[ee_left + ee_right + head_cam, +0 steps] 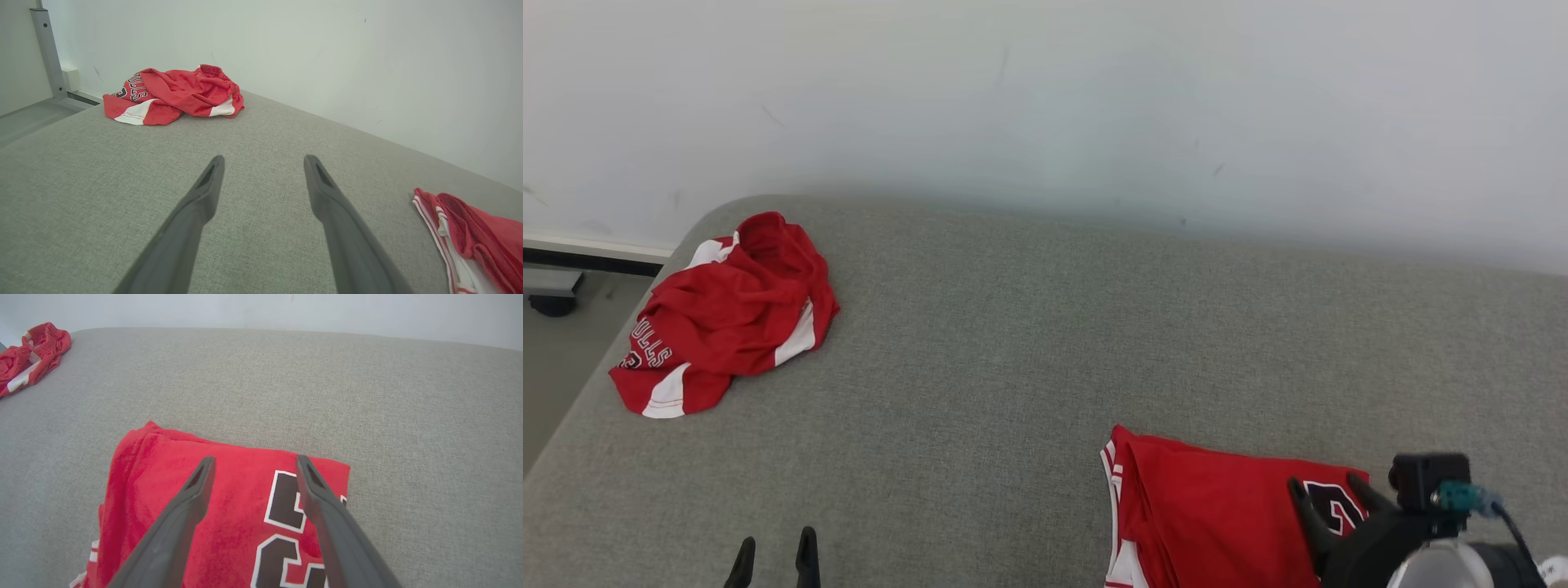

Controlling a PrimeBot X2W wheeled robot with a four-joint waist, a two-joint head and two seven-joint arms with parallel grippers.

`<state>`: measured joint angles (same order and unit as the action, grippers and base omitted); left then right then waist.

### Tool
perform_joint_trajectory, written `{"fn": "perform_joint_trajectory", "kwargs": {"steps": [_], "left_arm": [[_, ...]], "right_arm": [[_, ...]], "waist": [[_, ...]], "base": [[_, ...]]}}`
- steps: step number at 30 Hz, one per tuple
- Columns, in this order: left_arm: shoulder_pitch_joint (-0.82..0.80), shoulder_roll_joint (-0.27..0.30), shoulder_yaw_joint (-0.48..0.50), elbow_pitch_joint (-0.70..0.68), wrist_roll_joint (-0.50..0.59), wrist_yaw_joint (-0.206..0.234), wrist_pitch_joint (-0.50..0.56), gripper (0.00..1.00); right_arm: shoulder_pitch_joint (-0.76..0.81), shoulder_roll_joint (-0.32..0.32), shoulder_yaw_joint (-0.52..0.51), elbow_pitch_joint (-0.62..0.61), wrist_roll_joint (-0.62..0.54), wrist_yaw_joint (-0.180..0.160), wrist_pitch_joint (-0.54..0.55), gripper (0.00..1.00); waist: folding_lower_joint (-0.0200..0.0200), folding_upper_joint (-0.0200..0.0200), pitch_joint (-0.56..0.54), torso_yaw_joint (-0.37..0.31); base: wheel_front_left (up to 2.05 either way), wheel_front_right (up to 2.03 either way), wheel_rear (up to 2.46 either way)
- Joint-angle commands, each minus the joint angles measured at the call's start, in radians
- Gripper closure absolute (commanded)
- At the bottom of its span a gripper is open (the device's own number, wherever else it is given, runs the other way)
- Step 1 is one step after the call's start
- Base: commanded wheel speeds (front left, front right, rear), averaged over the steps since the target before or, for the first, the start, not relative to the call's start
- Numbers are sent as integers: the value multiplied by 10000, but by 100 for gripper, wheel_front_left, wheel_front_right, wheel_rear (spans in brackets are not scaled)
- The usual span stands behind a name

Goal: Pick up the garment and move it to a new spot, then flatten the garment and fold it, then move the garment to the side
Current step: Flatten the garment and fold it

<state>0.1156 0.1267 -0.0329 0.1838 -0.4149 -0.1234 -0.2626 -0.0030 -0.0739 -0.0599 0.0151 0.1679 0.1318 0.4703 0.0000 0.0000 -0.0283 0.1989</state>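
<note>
Red folded garment (pixel 229 506): a flat rectangle right under the right gripper (pixel 255 458), with a black number outlined in white facing up.
Right gripper: fingers spread with nothing between them, poised over the number. They do not touch the cloth.
Left gripper (pixel 264 159): fingers spread and empty over bare upholstery. The folded garment lies off to its right.
Crumpled garment (pixel 727 318): a red and white heap with lettering partly showing. It is ahead and to the left of the left gripper, well apart from the right one.
Grey fabric surface (pixel 1045 327): it carries both pieces, and a pale wall (pixel 1045 98) runs along its far edge.
Why so: the neat piece looks finished as far as folding goes. Open fingers above it suggest a grasp for the sideways shift, or a set-down already made. The heap probably waits its turn.
Count: two garments (one folded, one heaped) and two grippers, both empty.
</note>
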Motion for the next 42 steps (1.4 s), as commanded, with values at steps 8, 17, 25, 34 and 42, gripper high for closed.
{"fn": "perform_joint_trajectory", "kwargs": {"steps": [8,17,25,34,42], "left_arm": [[-109,-145,140,45,-54,-36,-27,0],[-419,-128,22,173,29,-73,-29,0],[-485,-124,-22,211,31,-61,-28,0],[-416,-71,-135,239,-60,-72,-28,0],[-441,16,-218,305,-145,-75,-28,0]], "right_arm": [[1969,-155,1532,-1288,-396,-21,-352,0],[1901,18,3084,-381,-766,-21,-651,0],[1649,177,3304,310,-1649,-21,-948,0],[1376,240,3819,792,-1931,-21,-969,100],[1045,250,4248,858,-1348,-21,-1172,100]], "waist": [[0,0,189,-165],[0,0,434,-86],[0,0,573,74],[0,0,595,212],[0,0,560,265]], "base": [[0,0,0],[0,0,0],[0,0,0],[0,0,0],[0,0,0]]}}
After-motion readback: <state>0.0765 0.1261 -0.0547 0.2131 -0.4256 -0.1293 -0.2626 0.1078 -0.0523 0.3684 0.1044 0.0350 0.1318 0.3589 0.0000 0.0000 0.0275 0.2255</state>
